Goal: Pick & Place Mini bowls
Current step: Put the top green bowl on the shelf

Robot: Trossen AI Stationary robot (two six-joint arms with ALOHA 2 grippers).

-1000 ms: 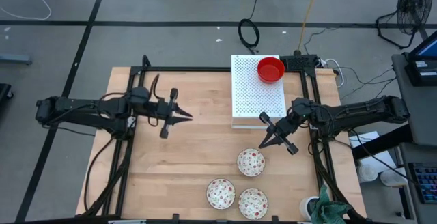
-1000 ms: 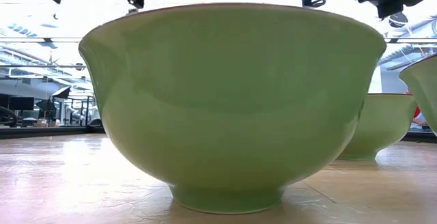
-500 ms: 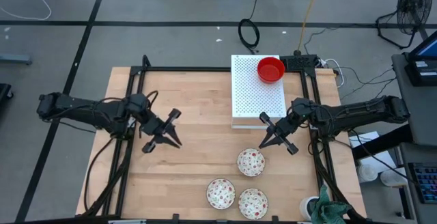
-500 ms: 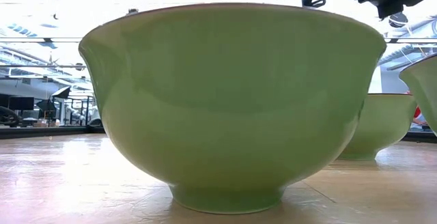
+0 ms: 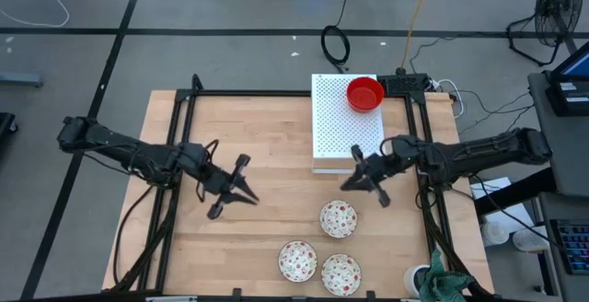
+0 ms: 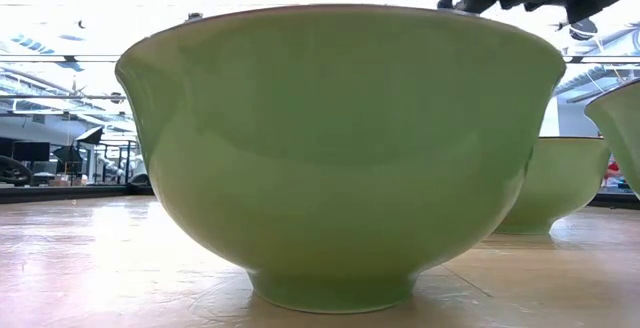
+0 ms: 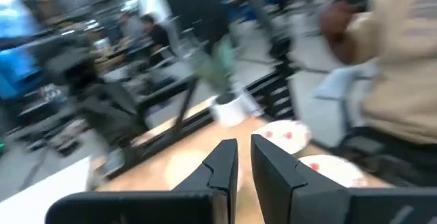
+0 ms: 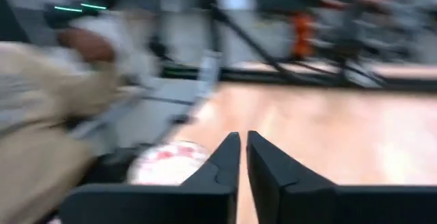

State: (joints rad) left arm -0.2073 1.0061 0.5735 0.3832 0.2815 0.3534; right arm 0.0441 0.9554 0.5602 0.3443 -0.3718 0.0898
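With both the left gripper (image 5: pixel 241 191) and right gripper (image 5: pixel 361 179) nearly closed and empty, either could knock the speckled bowl (image 5: pixel 338 218) across the tabletop (image 5: pixel 276 155) instead of straddling its rim.

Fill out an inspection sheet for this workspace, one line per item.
Surface: wooden table, mostly bare.
Job's things: red bowl on the white board; three speckled bowls on the table near its front right.
Clutter: green cloth and a small white item at the table's front right corner.
Hands: left hand over mid table, shut, empty; right hand at the board's near edge, shut, empty.
Cables: coiled cable on the floor behind the table.
Surroundings: fan at the far right.
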